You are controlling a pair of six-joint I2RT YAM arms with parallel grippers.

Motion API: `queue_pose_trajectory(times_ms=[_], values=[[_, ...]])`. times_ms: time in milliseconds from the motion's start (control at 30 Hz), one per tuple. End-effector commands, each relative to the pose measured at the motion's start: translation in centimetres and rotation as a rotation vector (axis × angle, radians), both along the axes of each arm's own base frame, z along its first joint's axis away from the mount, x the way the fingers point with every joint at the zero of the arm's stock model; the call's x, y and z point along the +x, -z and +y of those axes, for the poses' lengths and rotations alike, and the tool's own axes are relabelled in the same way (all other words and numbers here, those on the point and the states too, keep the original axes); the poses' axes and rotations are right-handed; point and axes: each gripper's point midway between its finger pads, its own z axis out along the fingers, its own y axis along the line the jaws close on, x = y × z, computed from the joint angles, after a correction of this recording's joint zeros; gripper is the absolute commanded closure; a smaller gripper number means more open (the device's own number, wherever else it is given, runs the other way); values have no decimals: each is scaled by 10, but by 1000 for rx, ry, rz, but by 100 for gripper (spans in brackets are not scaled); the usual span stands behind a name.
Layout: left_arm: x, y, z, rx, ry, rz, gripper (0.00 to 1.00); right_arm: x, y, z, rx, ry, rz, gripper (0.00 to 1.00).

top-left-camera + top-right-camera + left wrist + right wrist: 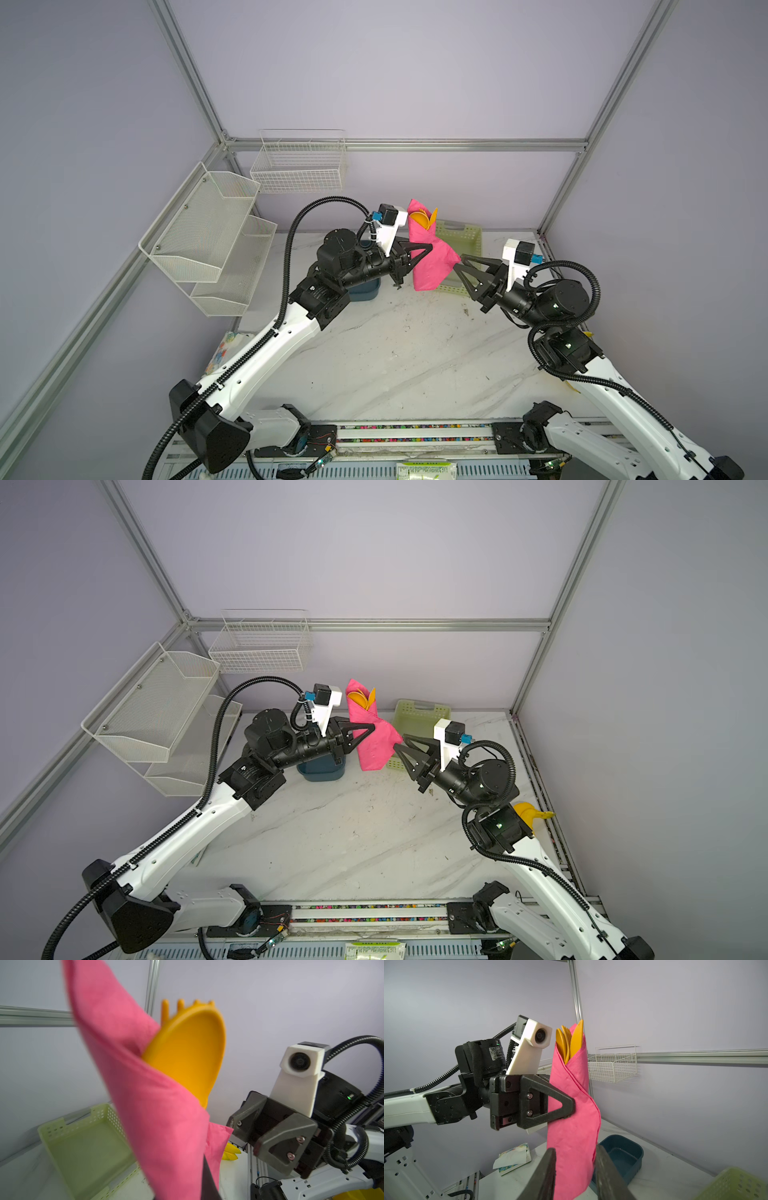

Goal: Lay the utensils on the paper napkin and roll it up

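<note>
Three orange utensils poke out of the top of the one paper napkin (571, 1084), above where the left gripper (572, 1109) bites it: one spoon (559, 1043), one fork (566, 1030) and one knife (578, 1036), standing close together. The napkin is wrapped round them as a single pink roll, held upright in the air and clear of the table (395, 353). The left gripper is clenched on the roll about halfway up its length.

To the right of that grip, the right gripper (575, 1150) has its two jaws parted, at the napkin's corner that sticks out sideways from the roll. Whether they press the paper cannot be told.

Under the left gripper sits one dark blue tub (623, 1153). Beyond the right gripper's tips lies one pale green perforated tray (461, 237). One floral packet (515, 1157) lies beneath the left arm.
</note>
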Motion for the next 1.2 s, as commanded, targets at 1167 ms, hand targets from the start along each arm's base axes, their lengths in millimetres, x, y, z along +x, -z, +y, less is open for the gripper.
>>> queue_pose_trajectory(times_ms=[1167], values=[[-27,-69,-7,-144,152,-98,100,10,24,42,-69,-222,76,53]])
